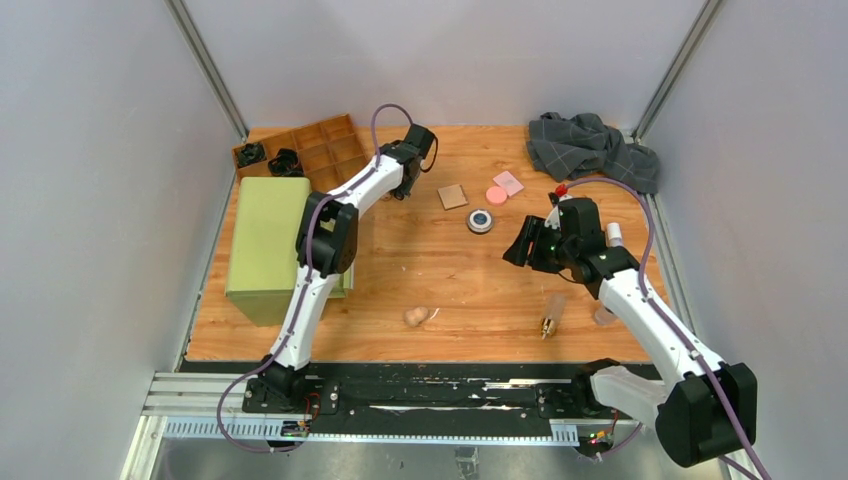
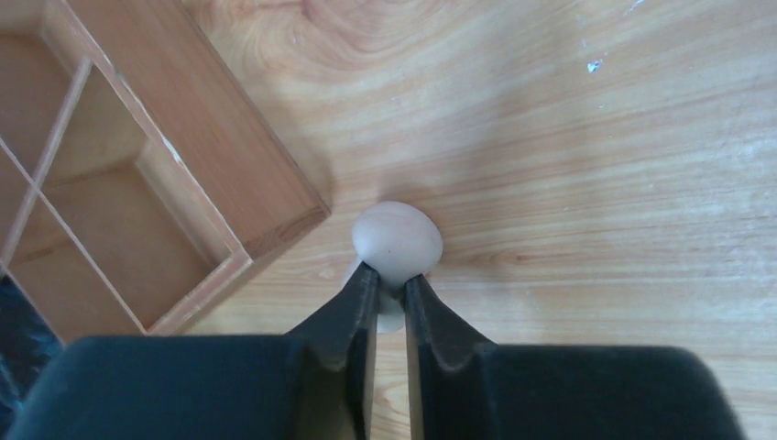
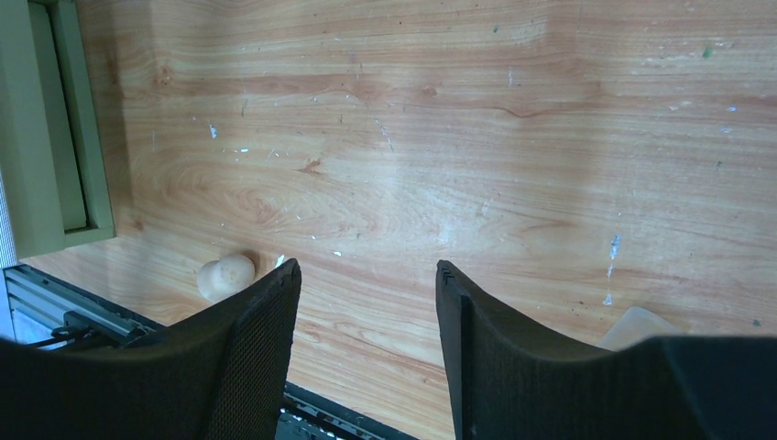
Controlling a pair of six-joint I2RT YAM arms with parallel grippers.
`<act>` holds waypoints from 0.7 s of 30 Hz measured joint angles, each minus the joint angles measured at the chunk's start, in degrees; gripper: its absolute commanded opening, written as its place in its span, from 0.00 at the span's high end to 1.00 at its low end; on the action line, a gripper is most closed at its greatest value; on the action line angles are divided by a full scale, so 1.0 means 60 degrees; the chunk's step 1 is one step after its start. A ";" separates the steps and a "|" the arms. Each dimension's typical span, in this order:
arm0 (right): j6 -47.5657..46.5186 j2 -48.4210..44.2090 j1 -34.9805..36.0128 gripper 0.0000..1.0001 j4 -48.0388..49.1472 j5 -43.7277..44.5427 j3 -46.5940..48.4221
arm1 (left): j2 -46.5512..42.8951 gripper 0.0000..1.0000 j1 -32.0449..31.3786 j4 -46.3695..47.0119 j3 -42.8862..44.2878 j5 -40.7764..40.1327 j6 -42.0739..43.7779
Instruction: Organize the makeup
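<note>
Jaws of L gripper nearly together, clamped on narrow end of pale egg-shaped sponge, just off corner of wooden divider tray; touching table or just above, can't tell. R gripper w/ jaws apart, holding nothing, over bare wood. Second beige sponge lies near front edge. Tan pad, pink disc, pink pad & round compact clustered mid-table; clear tube front right.

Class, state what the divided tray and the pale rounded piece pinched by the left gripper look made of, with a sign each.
Divided tray: probably wood, matt; grain and thin slats show. Pale rounded piece: possibly soft foam, smooth and matt, without shine.
</note>
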 measured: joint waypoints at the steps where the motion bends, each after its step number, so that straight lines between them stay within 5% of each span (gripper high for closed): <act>1: 0.0000 0.0018 0.0000 0.44 0.0000 -0.0036 0.0000 | 0.0000 0.97 0.0004 0.0036 -0.0033 0.0004 -0.0047; 10: 0.0000 0.0018 0.0000 0.45 0.0007 -0.0175 0.0000 | -0.1224 1.00 -0.0124 0.0295 -0.1428 0.0251 -0.0113; 21: -0.0182 -0.0288 0.0000 0.45 0.0047 -0.0277 -0.0029 | -0.7329 1.00 -0.1337 0.0131 -0.5577 -0.0459 -0.1129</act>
